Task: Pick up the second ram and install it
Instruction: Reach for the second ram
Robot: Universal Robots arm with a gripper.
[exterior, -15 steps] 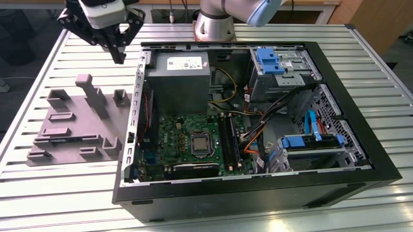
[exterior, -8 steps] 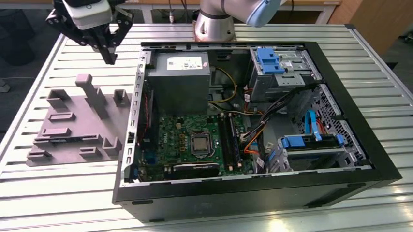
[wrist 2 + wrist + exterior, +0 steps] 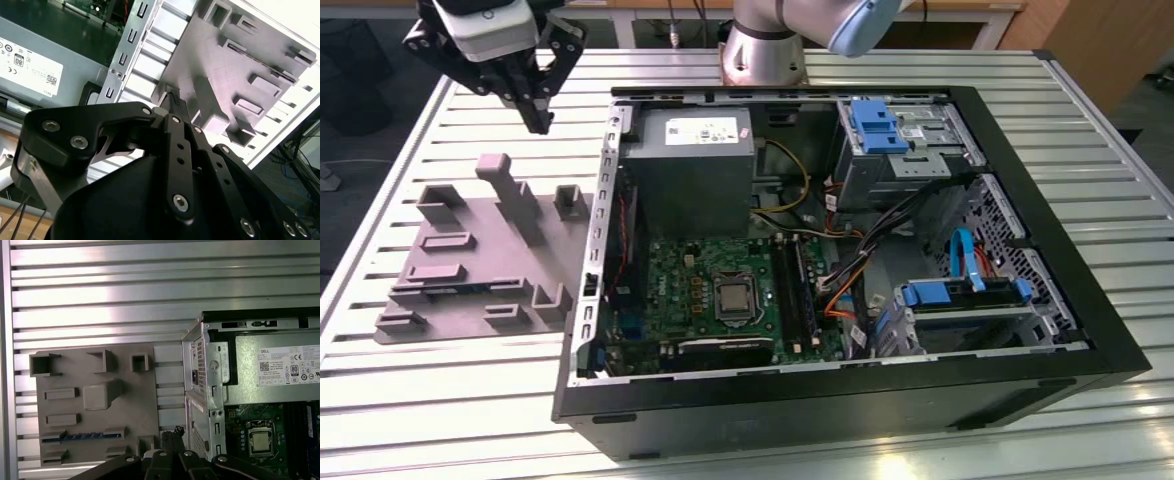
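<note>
Tool (image 3: 538, 120), closed empty, hangs near grey holder (image 3: 480, 250) — first wrist view shows second ram (image 3: 75, 436) in it.

Closed tool (image 3: 174, 102) near grey holder (image 3: 215, 55)

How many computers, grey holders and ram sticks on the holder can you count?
Computer: 1
Grey holder: 1
Ram on the holder: 1
Total: 3
</note>
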